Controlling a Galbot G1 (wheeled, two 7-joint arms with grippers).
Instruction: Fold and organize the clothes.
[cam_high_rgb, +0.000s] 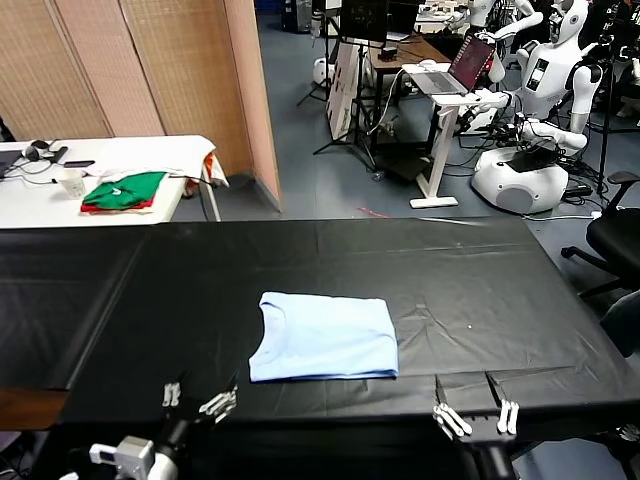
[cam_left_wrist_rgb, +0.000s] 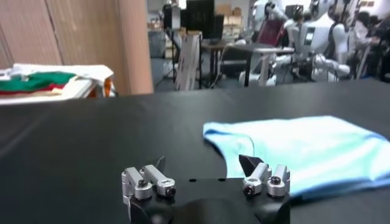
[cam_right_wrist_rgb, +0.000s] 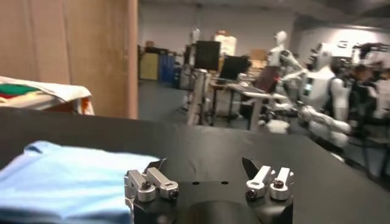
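T-shirt (cam_high_rgb: 325, 337), pale sky-blue, lies folded into a neat rectangle on the black-covered table (cam_high_rgb: 480, 270), a little in from the near edge and roughly midway along it, the round neck at the end toward the robot's left. Nearest of all, at that near edge, both grippers hang low and apart from the cloth: the left gripper (cam_high_rgb: 200, 398) just off the shirt's near-left corner, its fingers spread wide with nothing between them, and the right gripper (cam_high_rgb: 476, 414) farther along the edge, past the shirt's right end, its fingers likewise spread and empty. From where I stand the fold looks done or nearly so; what seems left is tidying or moving the bundle. It is thin cotton, so I would expect it to be light, limp and ready to sag or spill open if lifted by one point; it should not slip much on the dark cover. The safest hold, I judge, is along the near folded edge, one gripper toward each corner, pinching all layers together. Beyond the far-left corner of the black table stands a white side table (cam_high_rgb: 40, 195) carrying folded green-and-red garments (cam_high_rgb: 125, 191), and farther back are other white robots (cam_high_rgb: 535, 150).
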